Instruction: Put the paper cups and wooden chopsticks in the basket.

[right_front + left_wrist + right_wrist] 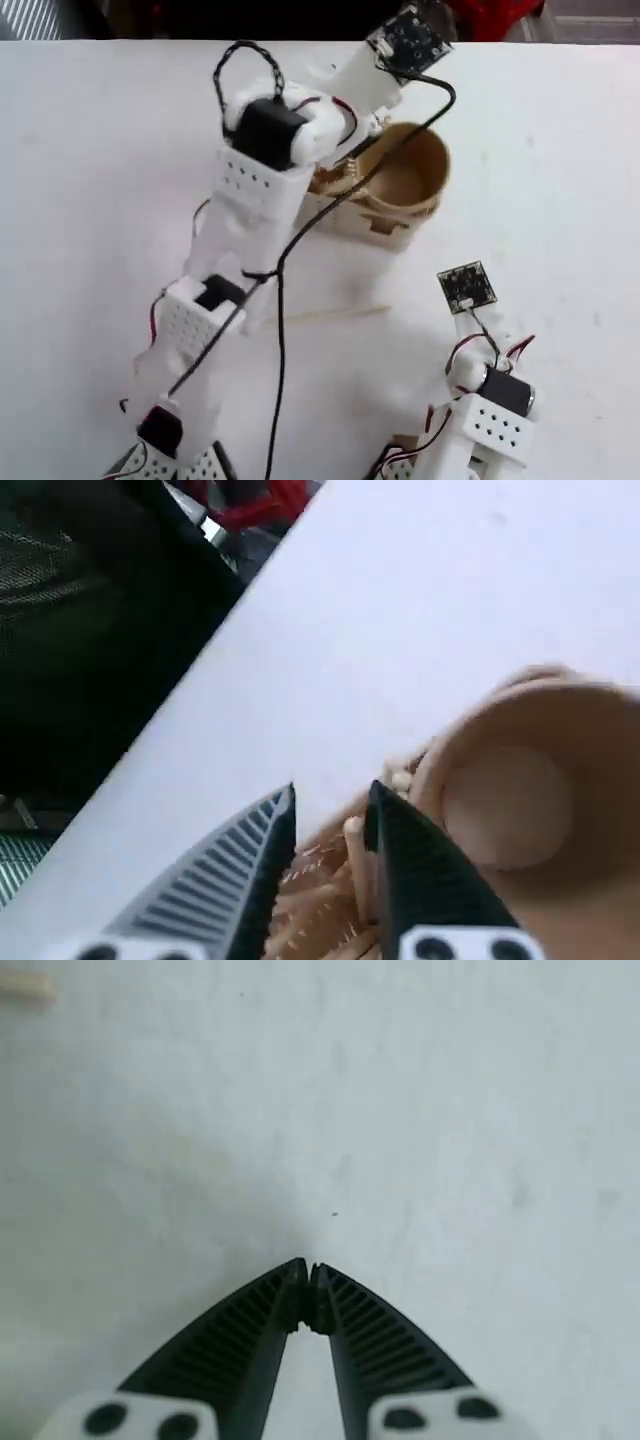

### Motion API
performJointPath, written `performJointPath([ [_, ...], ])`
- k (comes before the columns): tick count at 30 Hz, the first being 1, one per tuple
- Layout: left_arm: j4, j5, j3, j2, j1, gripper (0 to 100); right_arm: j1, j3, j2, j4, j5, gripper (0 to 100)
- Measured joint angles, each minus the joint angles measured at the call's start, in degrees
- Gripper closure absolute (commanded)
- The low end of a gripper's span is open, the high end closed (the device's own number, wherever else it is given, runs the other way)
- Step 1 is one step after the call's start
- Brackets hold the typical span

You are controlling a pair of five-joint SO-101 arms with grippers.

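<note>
One paper cup [408, 172] lies in the basket [385, 228], which stands toward the far edge of the table [100, 150], about at its middle. One wooden chopstick [335, 314] is not yet inside. It lies flat on the table between the two arms, closer to the near edge than the basket is.

We judge that this chopstick is light, stiff and thin. It will roll or slip easily, so we would pinch it near its middle, across its length. The cup is light too, and its wall is soft. A gentle hold on the rim seems best to us.

The left gripper [332, 790] hangs over the basket with its jaws apart and, as far as we can see, it grips nothing. The right gripper [308, 1272] is closed on nothing, tip against tip, above bare table.

The left wrist view shows the inside of the basket: the cup's open mouth, and beside it pale thin sticks [320, 895], which we take for chopsticks. In the high view the arm covers them. The right wrist view shows a wooden end [25, 988], probably of the loose chopstick.
</note>
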Motion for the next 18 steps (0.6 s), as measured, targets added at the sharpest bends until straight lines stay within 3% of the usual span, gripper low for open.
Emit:
performJointPath([
  [10, 3.3, 1.2, 0.0, -13.5, -0.9, 86, 0.0, 0.0, 0.0, 0.0, 0.0, 98.1],
  [14, 3.3, 1.6, 9.1, -21.2, -1.9, 86, 0.0, 0.0, 0.0, 0.0, 0.0, 98.1],
  [18, 3.6, 1.6, 26.9, -30.0, -2.0, 86, 0.0, 0.0, 0.0, 0.0, 0.0, 98.1],
])
